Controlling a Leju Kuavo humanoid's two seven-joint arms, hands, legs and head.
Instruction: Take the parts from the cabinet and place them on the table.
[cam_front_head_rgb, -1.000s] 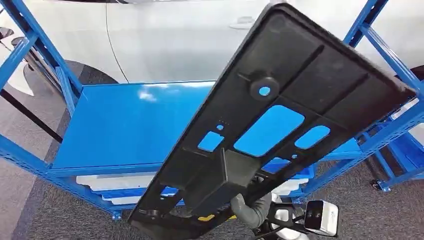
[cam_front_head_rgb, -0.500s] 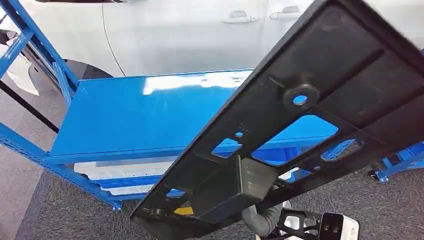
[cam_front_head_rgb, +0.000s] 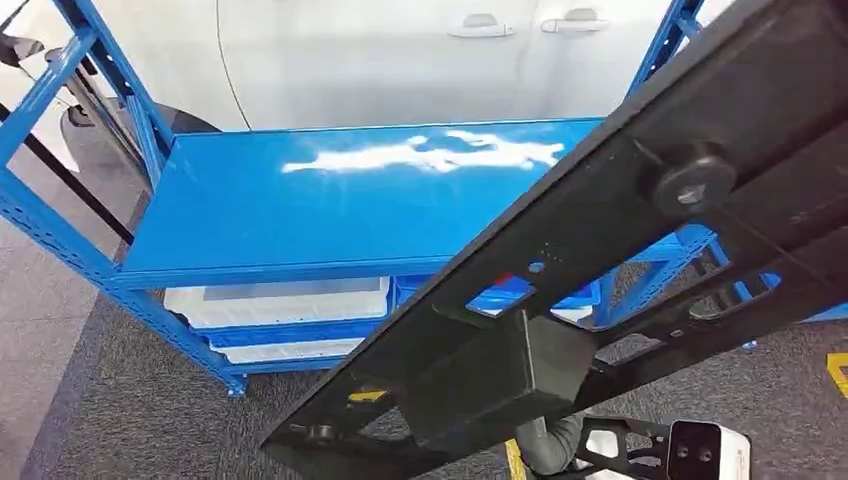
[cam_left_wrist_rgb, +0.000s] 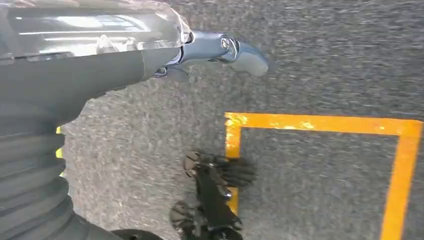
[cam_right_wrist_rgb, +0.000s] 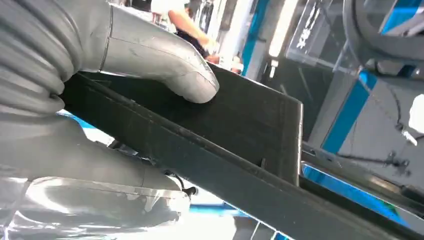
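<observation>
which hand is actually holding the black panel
The right hand: its thumb presses on the black panel. The left hand hangs over the grey floor, holding nothing.

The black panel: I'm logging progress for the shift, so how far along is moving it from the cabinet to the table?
Done: the black panel is off the blue cabinet, whose top shelf lies bare. In hand: the right hand grips the panel's edge, holding it tilted in front of the cabinet above the carpet; the left hand hangs over the floor, holding nothing. Left: carrying the panel to the table and setting it down.
</observation>
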